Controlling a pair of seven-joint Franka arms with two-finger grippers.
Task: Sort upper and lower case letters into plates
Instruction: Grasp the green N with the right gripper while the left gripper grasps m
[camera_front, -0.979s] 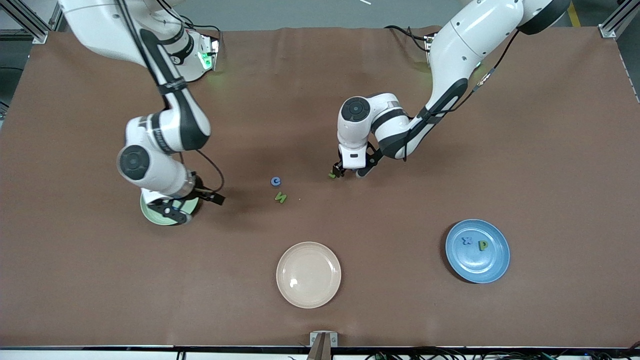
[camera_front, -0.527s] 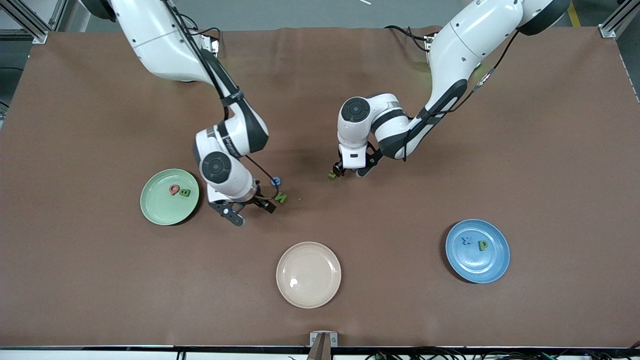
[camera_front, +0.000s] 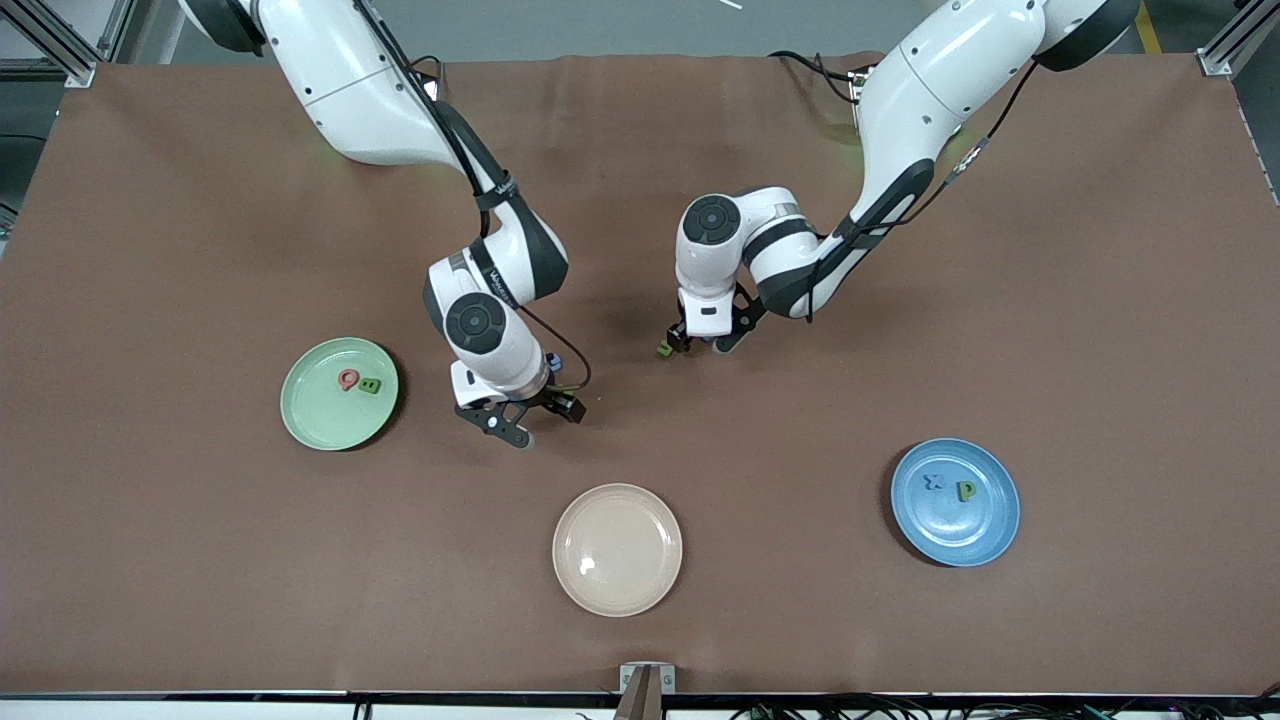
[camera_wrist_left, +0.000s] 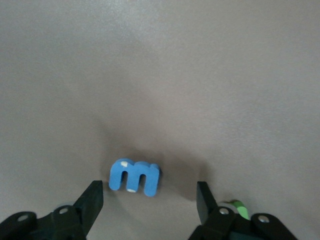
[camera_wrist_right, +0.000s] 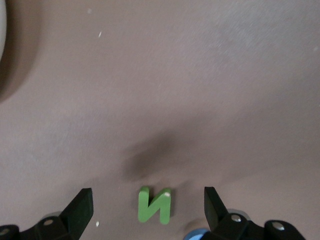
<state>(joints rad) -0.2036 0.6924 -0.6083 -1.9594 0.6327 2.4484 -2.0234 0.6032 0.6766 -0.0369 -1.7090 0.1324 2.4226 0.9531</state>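
My right gripper hangs open low over the table's middle. The green N lies flat between its fingers, touching neither, and a blue letter peeks out beside it. My left gripper is open too, down at the table. A blue letter lies between its fingers, and a small green letter lies just outside one finger. The pale green plate holds a red Q and a green B. The blue plate holds a blue x and a green p.
A cream-beige plate with nothing in it sits nearest the front camera, between the two coloured plates. The brown table cover lies bare around all three plates.
My right arm has swung from over the pale green plate to the table's middle, and its open gripper now stands over the green N. My left gripper has stayed in place.
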